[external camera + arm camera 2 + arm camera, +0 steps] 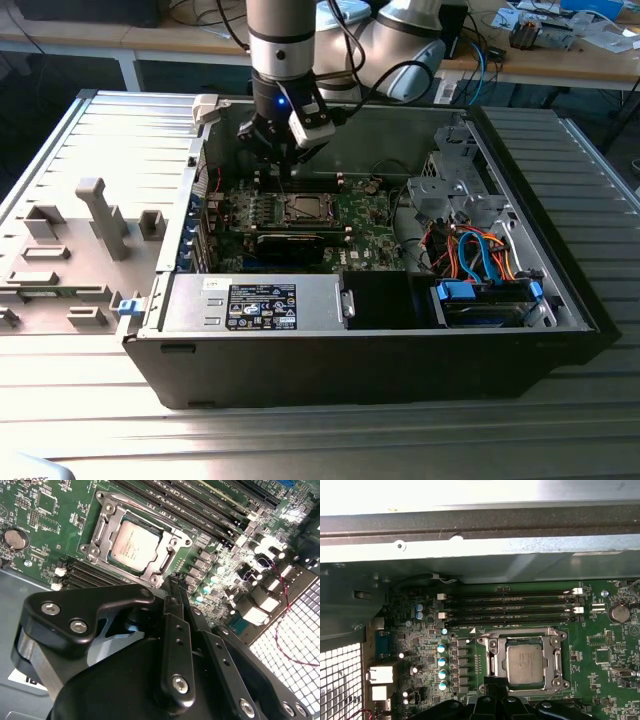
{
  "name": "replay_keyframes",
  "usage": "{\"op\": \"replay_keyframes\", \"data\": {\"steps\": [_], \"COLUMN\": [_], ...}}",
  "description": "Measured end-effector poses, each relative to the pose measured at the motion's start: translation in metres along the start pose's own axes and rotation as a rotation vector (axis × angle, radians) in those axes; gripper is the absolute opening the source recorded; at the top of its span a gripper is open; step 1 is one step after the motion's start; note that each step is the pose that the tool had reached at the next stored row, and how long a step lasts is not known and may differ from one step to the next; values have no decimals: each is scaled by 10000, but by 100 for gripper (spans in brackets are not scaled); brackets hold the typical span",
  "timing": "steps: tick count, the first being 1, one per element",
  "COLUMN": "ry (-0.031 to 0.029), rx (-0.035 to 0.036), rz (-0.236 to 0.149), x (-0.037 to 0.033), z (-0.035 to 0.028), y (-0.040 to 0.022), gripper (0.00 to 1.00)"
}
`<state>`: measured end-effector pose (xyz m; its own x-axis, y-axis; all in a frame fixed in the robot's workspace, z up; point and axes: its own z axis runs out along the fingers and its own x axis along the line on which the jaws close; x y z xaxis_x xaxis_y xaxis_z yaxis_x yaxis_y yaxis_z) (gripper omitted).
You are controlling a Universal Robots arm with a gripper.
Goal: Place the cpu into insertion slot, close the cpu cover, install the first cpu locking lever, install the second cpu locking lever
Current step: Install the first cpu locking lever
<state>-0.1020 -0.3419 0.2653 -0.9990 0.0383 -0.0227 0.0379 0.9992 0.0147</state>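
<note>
Cpu (134, 546) seated under closed cpu cover (107, 527)

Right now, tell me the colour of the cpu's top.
Dull silver-grey; the cpu shows best in the second wrist view, seated inside the cpu cover.

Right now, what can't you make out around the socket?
- Locking levers: too thin to tell latched or free beside the cover in both wrist views.
- Gripper fingertips: cut off by the edge in the first wrist view.
- Cpu: too small in the exterior view.
</note>
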Motion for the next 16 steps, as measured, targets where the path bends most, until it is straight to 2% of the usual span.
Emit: {"op": "replay_keyframes", "data": {"steps": [5,16], "ry": [-9,-9], "rx": [-1,-4], "rz": [0,-144], "x": [25,157], "z": [-14,-19], "y": [-1,-5], "gripper": [11,11]}}
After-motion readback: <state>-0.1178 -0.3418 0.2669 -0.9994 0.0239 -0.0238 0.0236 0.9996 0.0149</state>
